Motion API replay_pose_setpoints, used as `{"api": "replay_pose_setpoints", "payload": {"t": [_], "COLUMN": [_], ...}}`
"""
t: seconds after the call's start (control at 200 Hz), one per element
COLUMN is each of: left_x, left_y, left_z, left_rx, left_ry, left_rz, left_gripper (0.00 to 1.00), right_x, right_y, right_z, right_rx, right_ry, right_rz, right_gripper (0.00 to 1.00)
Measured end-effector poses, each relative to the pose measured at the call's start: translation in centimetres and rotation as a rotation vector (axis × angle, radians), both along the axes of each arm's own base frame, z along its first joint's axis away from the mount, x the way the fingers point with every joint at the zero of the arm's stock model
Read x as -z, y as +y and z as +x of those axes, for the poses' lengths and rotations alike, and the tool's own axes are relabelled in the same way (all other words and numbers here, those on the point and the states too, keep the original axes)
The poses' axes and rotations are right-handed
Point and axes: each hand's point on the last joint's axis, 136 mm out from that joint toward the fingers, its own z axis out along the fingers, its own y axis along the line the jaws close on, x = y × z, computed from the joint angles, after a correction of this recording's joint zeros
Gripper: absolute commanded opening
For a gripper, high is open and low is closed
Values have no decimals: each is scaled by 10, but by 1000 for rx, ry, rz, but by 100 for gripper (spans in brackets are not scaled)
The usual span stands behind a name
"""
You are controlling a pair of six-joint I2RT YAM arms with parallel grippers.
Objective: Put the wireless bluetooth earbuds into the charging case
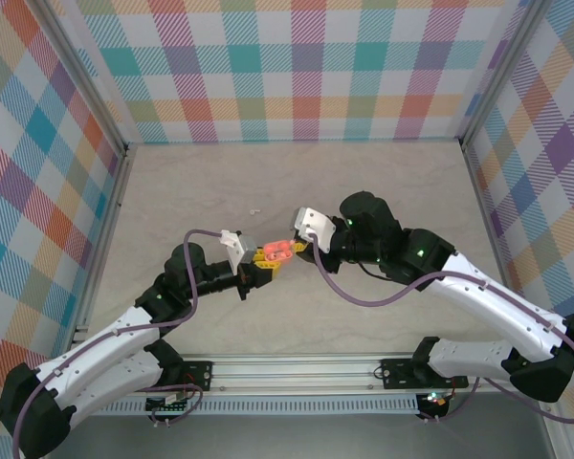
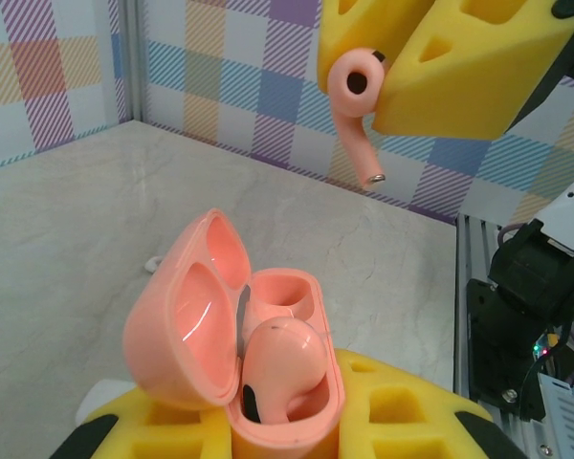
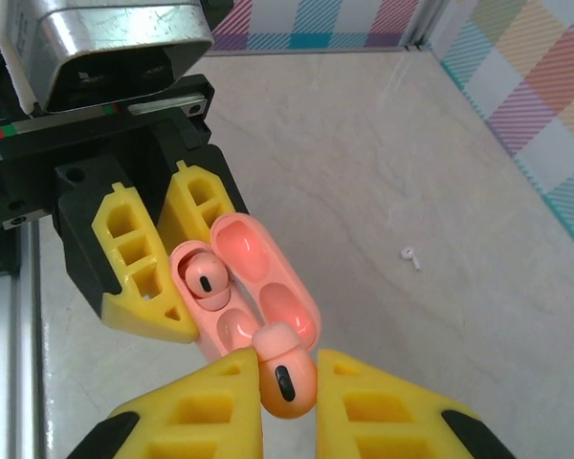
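My left gripper [image 2: 285, 417] is shut on the open coral-pink charging case [image 2: 207, 316], holding it up between yellow fingers [image 3: 139, 258]. One coral earbud [image 2: 283, 367] sits in the near slot. The far slot [image 2: 279, 298] is empty. My right gripper [image 3: 289, 384] is shut on a second coral earbud [image 3: 287, 375], pinched at its head. In the left wrist view that earbud [image 2: 356, 107] hangs stem-down above and beyond the case, not touching it. From above, both grippers meet at mid-table, the case [image 1: 271, 252] just left of the right gripper [image 1: 295, 248].
A loose white earbud [image 3: 410, 256] lies on the marble tabletop, behind the grippers in the top view [image 1: 254, 208]. Checkered walls enclose three sides. An aluminium rail [image 1: 306, 368] with the arm bases runs along the near edge.
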Motion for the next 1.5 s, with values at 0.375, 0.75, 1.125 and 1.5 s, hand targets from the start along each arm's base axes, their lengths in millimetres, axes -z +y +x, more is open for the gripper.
{"api": "replay_pose_setpoints", "payload": {"t": [0.375, 0.75, 1.125, 1.5], "left_x": [-3, -7, -8, -12], "left_y": [-3, -4, -2, -1], "left_z": [-1, -1, -2, -2], "left_rx": [19, 22, 18, 13], "left_ry": [3, 3, 17, 9], "left_rz": [-1, -10, -21, -33], "left_gripper": [13, 13, 13, 13], "right_x": [13, 19, 20, 18], "right_y": [5, 8, 9, 9], "right_z": [3, -1, -5, -6], "right_rx": [-53, -97, -130, -163], "right_ry": [-89, -120, -152, -203], "right_rz": [-43, -57, -53, -71], "right_gripper": [18, 19, 18, 18]}}
